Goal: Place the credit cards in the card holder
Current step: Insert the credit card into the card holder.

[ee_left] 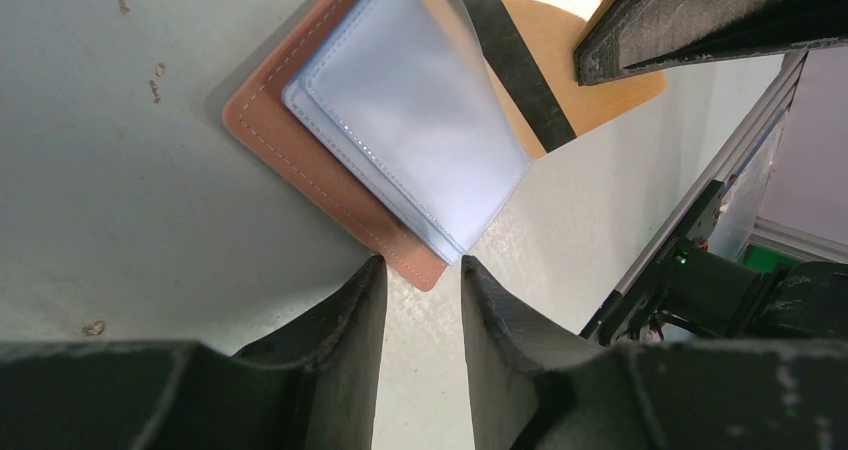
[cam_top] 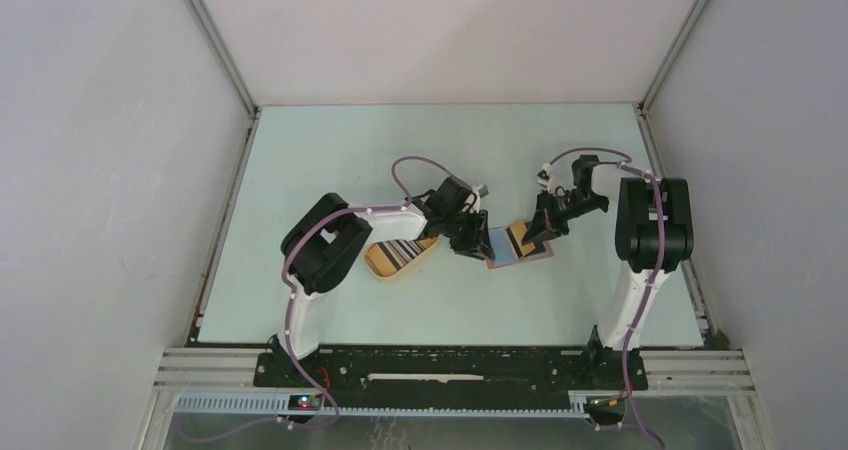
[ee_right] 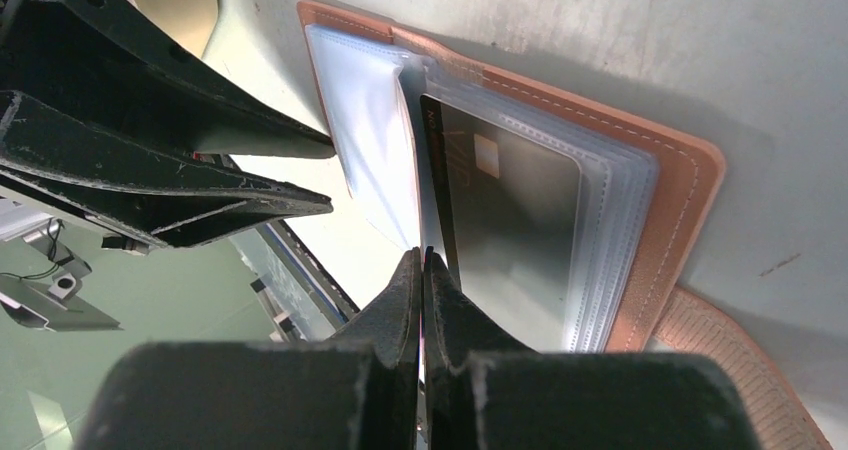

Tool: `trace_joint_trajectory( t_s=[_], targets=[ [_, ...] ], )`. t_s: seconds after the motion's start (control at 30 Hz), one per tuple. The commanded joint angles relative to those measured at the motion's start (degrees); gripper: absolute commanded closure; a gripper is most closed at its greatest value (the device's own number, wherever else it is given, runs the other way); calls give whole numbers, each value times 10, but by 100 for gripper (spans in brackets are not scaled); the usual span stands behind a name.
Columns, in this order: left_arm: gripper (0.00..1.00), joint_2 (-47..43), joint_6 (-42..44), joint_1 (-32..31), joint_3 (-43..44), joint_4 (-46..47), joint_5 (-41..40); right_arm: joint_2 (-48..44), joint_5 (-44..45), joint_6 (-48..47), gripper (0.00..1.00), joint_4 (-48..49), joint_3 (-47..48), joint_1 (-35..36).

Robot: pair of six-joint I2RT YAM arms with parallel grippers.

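Item: card holder [cam_top: 502, 246] [ee_left: 290, 150] [ee_right: 660, 200]. Reddish-brown, with pale stitching along the rim. Lies opened flat on the table [cam_top: 330, 170], its light blue lining and clear sleeves facing up. Serves as the landmark for every entry below.

Item: credit card [ee_right: 510, 205] [ee_left: 520, 80]. From the right wrist it is seen nearly edge-on. From the left wrist it shows a tan face crossed by a black stripe. It sits over the holder's right half, partly under a lifted sleeve leaf, with its far part raised above the holder.

Item: stack of credit cards [cam_top: 405, 252]. Striped dark and light, lying in a yellow oval tray [cam_top: 383, 266] just to the left of the holder and apart from it.

Item: right gripper [cam_top: 540, 232] [ee_right: 422, 260]. Poised over the holder's right half. Fingers [ee_right: 455, 320] pressed fully together, pinching a thin edge that appears to be the near edge of the credit card. The lifted sleeve leaf runs right beside it, so the exact layer is hard to separate.

Item: left gripper [cam_top: 468, 244] [ee_left: 422, 268]. Placed at the holder's left side, low over the table. Fingers [ee_left: 350, 320] parted by a narrow gap with the holder's corner between their tips. That corner lies just inside the gap, and contact cannot be told
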Motion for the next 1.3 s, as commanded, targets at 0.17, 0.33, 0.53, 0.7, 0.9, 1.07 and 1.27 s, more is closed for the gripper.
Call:
trace_joint_trajectory(
  t_s=[0.17, 0.33, 0.53, 0.7, 0.9, 1.07, 1.27],
  targets=[
    [61, 14, 6, -2, 27, -26, -11, 5, 8, -26, 96, -10, 25, 31],
    [61, 14, 6, -2, 27, -26, -11, 6, 23, -31, 93, -11, 36, 35],
    [61, 15, 7, -1, 27, -26, -11, -8, 61, -36, 89, -11, 42, 40],
    [61, 16, 8, -1, 30, -28, -9, -16, 85, -39, 89, -7, 43, 42],
    [61, 18, 8, 0, 32, -29, -8, -20, 107, -45, 89, -8, 44, 37],
    [61, 19, 8, 0, 33, -30, -8, -24, 125, -41, 89, -5, 45, 35],
    [61, 19, 9, 0, 35, -31, -7, -20, 136, -33, 90, -1, 45, 37]
  ],
)
